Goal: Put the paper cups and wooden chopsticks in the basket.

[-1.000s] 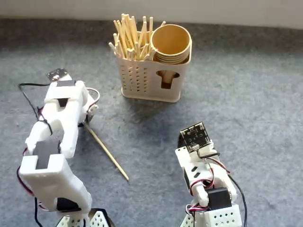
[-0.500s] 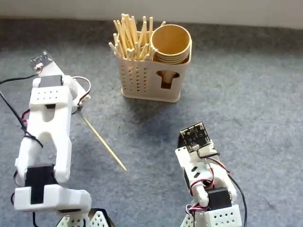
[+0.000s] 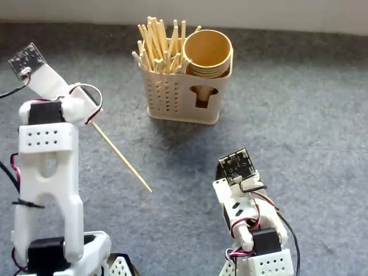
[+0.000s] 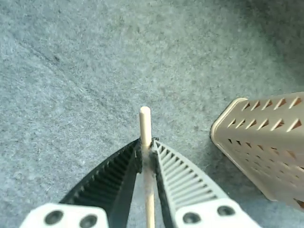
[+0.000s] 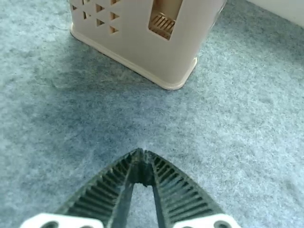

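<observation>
A cream perforated basket (image 3: 183, 95) stands at the back centre, with several wooden chopsticks (image 3: 158, 43) in one side and stacked paper cups (image 3: 208, 53) in the other. My left gripper (image 4: 146, 146) is shut on one wooden chopstick (image 4: 145, 124), whose tip pokes out past the fingertips. In the high view that chopstick (image 3: 121, 156) slants from the left arm down towards the middle of the carpet, lifted off it. The basket's corner (image 4: 266, 152) lies off to one side of it. My right gripper (image 5: 139, 167) is shut with nothing in it, low over the carpet in front of the basket (image 5: 142, 35).
Grey carpet (image 3: 305, 126) covers the whole work area, with open room to the right of the basket and between the arms. A pale wall runs along the back edge. The right arm (image 3: 247, 213) stands folded at the front.
The left arm has risen and swung back to the left, carrying the chopstick up off the carpet. The right arm has kept still.
</observation>
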Motion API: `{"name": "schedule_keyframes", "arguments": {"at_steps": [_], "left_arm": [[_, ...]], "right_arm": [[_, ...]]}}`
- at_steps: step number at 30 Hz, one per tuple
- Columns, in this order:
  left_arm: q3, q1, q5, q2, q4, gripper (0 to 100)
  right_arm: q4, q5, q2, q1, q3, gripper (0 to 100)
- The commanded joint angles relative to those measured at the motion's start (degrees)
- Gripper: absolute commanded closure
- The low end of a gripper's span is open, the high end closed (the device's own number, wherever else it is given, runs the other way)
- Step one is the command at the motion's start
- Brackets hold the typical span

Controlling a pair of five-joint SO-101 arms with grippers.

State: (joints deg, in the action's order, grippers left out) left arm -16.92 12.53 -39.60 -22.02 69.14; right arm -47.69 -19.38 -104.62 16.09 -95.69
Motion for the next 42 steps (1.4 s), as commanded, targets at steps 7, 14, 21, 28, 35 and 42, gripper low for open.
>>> {"name": "schedule_keyframes", "arguments": {"at_steps": [7, 14, 21, 28, 35, 42], "left_arm": [[0.7, -1.7, -0.2, -9.2, 2.4, 99], [0.8, -1.6, -0.2, -15.9, 1.9, 99], [0.8, -4.7, -0.3, -23.6, -1.8, 99], [0.5, -6.3, -0.2, -30.6, -10.7, 99], [0.3, -6.3, -0.4, -33.2, -21.9, 99], [0.2, -6.3, -0.4, -32.6, -32.8, 99]], "right_arm": [[1.7, -0.8, -0.7, 0.4, -4.4, 99.2], [1.7, -0.8, -0.7, 0.4, -4.4, 99.2], [1.7, -0.9, -0.7, 0.4, -4.4, 99.2], [1.7, -0.9, -0.7, 0.4, -4.4, 99.2], [1.7, -0.9, -0.7, 0.4, -4.4, 99.2], [1.7, -0.9, -0.7, 0.4, -4.3, 99.2]]}}
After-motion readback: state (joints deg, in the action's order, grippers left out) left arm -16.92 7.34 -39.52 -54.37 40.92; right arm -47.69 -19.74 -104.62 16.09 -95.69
